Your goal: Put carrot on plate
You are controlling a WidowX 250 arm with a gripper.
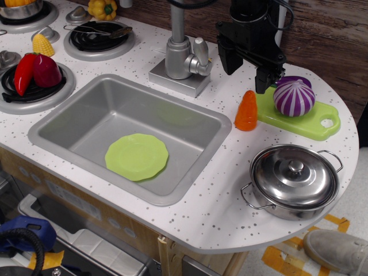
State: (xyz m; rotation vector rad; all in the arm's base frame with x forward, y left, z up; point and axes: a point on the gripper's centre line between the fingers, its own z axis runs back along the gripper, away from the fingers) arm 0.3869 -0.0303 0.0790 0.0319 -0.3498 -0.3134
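**A:** How far along is this looking to you?

**B:** Barely begun, I'd say. The carrot [246, 111] is standing upright on the worktop [230, 190], just right of the sink [69, 123] and touching or nearly touching the left end of the green cutting board [322, 123]. Nothing is gripping it.

**A:** And the plate [137, 156]?

**B:** It is lying flat on the sink floor, toward the front, with nothing on it. So the whole job is remaining: grasping the carrot, carrying it left over the sink rim, and lowering it onto the plate.

**A:** What is the arm doing?

**B:** The black hand [248, 66] is hanging above the back of the worktop, beside the faucet [185, 54], pointing downward. It is sitting above and slightly behind the carrot, clear of it. Its right finger [268, 75] is reaching down near the purple striped onion [294, 98] on the board.

**A:** Fingers apart or together?

**B:** They are looking apart to me, with a visible gap between the two dark fingers and nothing held in it.

**A:** Anything in the way?

**B:** The onion is sitting close to the carrot, so I'm judging the descent is needing some care. The steel pot [294, 179] is standing well clear at the front.
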